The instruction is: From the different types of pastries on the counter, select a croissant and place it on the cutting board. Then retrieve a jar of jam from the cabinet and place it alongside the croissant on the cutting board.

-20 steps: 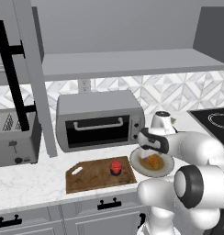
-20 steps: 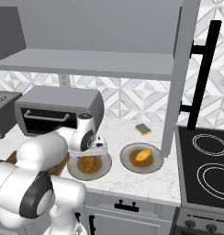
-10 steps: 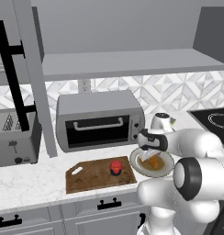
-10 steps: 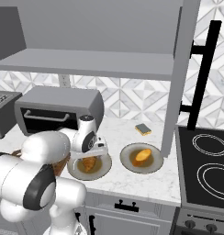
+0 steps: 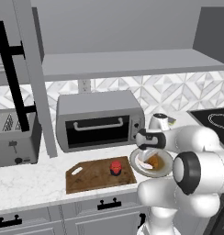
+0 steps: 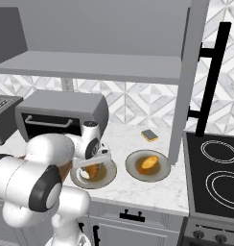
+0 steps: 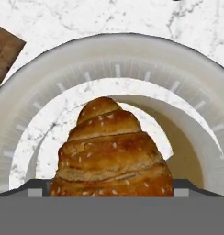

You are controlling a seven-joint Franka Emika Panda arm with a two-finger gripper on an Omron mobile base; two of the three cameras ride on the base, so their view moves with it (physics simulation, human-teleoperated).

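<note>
Nothing much had moved since the earlier frames: claw (image 5: 148, 161) stayed low over the plate (image 7: 54, 64), pinching the croissant (image 7: 111, 153). Jam jar (image 5: 115, 167) sat on the cutting board (image 5: 88, 178).

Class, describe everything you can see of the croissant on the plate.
The croissant is golden-brown with ridged, layered segments flecked with pale specks, tapering to a rounded tip. It looks flaky and baked. In the hand view it sits over a round, pale plate on the white marble counter, close to the gripper. Its lower part is hidden.
</note>
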